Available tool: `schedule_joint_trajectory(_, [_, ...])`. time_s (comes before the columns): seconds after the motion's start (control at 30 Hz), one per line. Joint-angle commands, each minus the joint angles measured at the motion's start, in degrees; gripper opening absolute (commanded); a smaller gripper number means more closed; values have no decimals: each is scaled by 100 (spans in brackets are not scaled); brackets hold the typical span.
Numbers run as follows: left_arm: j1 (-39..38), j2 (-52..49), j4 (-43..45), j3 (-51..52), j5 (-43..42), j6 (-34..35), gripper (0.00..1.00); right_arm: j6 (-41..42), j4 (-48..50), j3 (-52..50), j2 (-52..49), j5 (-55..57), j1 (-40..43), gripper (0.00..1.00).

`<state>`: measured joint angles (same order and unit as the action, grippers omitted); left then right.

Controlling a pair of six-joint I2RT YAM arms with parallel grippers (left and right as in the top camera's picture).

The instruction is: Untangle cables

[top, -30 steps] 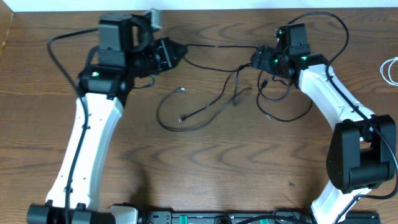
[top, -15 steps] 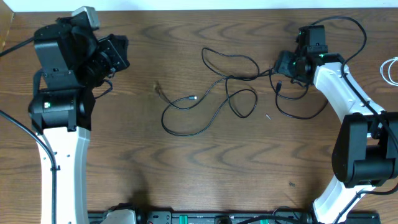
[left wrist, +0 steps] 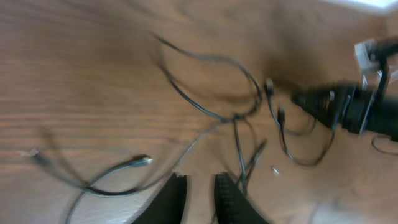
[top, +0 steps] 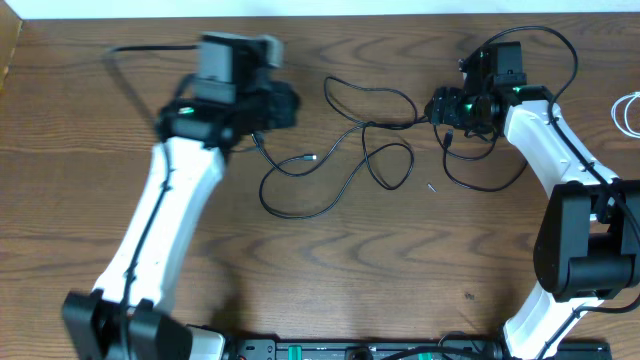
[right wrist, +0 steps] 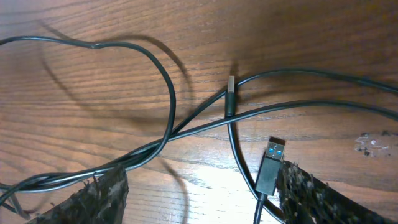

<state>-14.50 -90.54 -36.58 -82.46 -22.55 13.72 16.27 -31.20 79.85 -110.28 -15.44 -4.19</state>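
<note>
Wooden table (top: 330, 260), black cables (top: 370, 150) tangled mid-frame: my left claw (left wrist: 198, 198) slightly parted, my right claw (right wrist: 199, 199) wide apart, both empty; regrasping one strand comes next.

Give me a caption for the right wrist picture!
Black cables and a USB plug lie between the fingers of the open right gripper.

The left tool (top: 284, 106) has swung back right, toward the cables (top: 372, 124).
</note>
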Motion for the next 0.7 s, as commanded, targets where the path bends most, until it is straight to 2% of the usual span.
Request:
schedule_joint_trajectory(0.0, [-380,-286,37,-92,11,-275,29,-94,-31,-4,-57,-79,2,74])
schedule_joint_trajectory(0.27, [-855,-1023,42,-92,-81,-184,39,-105,-92,-4,-57,-76,2,76])
schedule_joint_trajectory(0.67, [-1364,-1237,221,-87,-74,-140,50,-136,-136,-4,-59,-79,2,77])
